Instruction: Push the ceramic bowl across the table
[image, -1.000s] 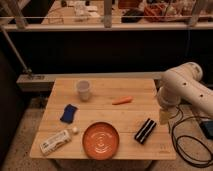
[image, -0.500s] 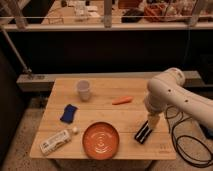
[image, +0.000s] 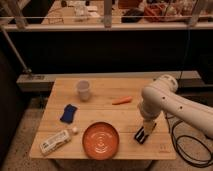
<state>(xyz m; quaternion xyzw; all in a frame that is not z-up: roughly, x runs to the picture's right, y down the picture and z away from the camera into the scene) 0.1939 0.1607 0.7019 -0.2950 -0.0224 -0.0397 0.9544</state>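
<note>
Orange-red and glazed, the ceramic bowl (image: 101, 140) sits upright on the light plank table (image: 107, 114) in the single camera view. It is close to the near edge, roughly midway along it, with concentric rings visible inside. The white arm (image: 167, 100) reaches in from the right and bends downward. Its gripper (image: 148, 125) hangs low over the table's near right part, right of the bowl and apart from it. The gripper is directly above a black object (image: 140, 136) lying on the planks. There is no contact between the two, and the gripper is spread open. A translucent white cup (image: 83, 90) stands upright toward the far left. A small orange item (image: 122, 100) lies near the table's centre. A blue object (image: 69, 113) rests left of the middle. A pale bottle (image: 56, 141) lies on its side at the near left corner, just left of the bowl.
</note>
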